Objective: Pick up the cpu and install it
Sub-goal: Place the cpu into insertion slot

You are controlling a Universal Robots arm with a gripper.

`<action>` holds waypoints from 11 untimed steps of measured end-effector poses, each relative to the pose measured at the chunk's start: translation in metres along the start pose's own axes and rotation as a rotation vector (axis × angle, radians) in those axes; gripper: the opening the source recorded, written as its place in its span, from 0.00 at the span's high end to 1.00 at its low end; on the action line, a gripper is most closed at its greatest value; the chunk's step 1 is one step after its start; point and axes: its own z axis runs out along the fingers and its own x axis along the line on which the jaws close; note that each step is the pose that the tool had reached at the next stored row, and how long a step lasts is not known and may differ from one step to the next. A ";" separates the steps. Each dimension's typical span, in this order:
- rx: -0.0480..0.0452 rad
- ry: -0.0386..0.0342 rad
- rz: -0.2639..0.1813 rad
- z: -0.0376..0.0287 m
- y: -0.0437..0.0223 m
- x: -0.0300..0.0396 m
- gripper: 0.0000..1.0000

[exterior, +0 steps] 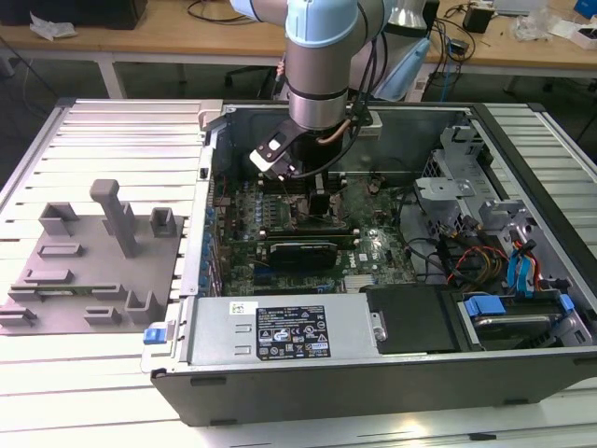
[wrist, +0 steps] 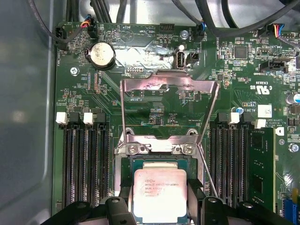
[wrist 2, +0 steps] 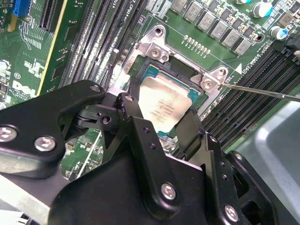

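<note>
Black metal fingers (wrist 2: pixel 133 119) of the gripper (wrist 2: pixel 161 125) stand about one chip-width apart, closed in on two opposite edges of the cpu (wrist 2: pixel 164 105); nothing else is between them. Cpu: flat, square, with a matte silvery lid carrying faint grey print and a thin dark green rim around it. It sits level, directly over the open socket (wrist: pixel 157 147) near the middle of the motherboard (wrist: pixel 234 61); whether it is fully seated in the recess or just above it, cannot tell. Socket frame is bright bare metal with screw heads at its corners. Its load plate (wrist: pixel 168 86), a thin shiny stamped frame with a scuffed surface, is swung up and away from the chip. A slim steel lever rod (wrist 2: pixel 262 92) juts out from one corner of the socket. Long black memory slots (wrist: pixel 84 164) run in ranks along both sides of the socket, with white latches at their ends. A round silver coin cell (wrist: pixel 101 55) lies toward the board's edge. In the exterior view, the pale blue and grey arm (exterior: pixel 322 65) reaches straight down into the open dark grey case (exterior: pixel 308 373), which rests on a slatted metal table (exterior: pixel 93 131). A grey moulded fixture (exterior: pixel 93 271) lies beside the case on the exterior view's left.
</note>
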 end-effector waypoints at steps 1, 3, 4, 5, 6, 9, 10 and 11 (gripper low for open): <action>0.0000 0.0000 0.000 0.0000 0.0000 0.0000 0.45; 0.0000 0.0004 0.000 0.0002 0.0000 -0.0007 0.45; -0.0001 0.0002 0.000 0.0002 0.0000 -0.0010 0.45; 0.0000 0.0000 0.000 0.0002 0.0000 -0.0010 0.45; 0.0000 -0.0001 0.001 0.0002 0.0000 -0.0011 0.45; 0.0002 -0.0004 0.001 0.0004 0.0006 -0.0012 0.45; 0.0001 -0.0001 0.000 0.0005 0.0008 -0.0011 0.45; 0.0001 -0.0001 0.000 0.0005 0.0008 -0.0011 0.45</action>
